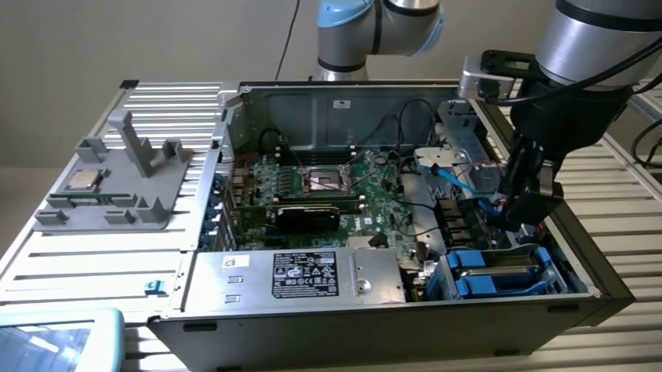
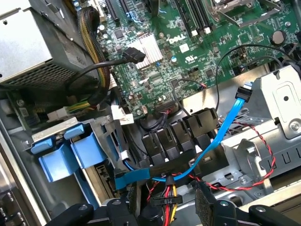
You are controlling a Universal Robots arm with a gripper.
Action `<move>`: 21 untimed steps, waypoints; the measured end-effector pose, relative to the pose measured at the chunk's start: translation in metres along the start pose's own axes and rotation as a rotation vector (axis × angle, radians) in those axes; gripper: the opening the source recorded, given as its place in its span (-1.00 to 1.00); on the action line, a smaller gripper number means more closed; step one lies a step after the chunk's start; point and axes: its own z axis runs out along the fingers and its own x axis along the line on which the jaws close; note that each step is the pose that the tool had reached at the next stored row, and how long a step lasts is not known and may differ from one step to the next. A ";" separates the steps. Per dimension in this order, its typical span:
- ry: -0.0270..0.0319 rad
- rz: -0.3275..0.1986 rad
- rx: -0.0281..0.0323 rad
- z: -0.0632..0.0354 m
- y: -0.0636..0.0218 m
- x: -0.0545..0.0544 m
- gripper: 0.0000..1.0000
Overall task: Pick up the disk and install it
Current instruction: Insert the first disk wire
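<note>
Since the disk [image 1: 501, 267] already lies flat in the drive bay at the near corner of the computer case [image 1: 310, 341], on the exterior view's right, pick-up appears complete and installation largely done. Whether the disk is fully seated cannot be determined. The tool [image 1: 514, 221] hangs inside the case near the bay, over the cable bundle, jaws wide and empty. The disk presents a silver-grey top with blue plastic rails [image 2: 59, 160] along its edges. A blue data cable [image 2: 221, 136] lies loose beside it, so cabling probably remains.
</note>
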 end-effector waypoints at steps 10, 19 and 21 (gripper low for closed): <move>0.0024 0.004 0.0030 -0.0010 0.0007 -0.001 -0.28; 0.0352 0.002 0.0311 -0.0073 0.0101 0.003 -0.28; 0.0473 0.002 0.0402 -0.0075 0.0109 0.003 -0.28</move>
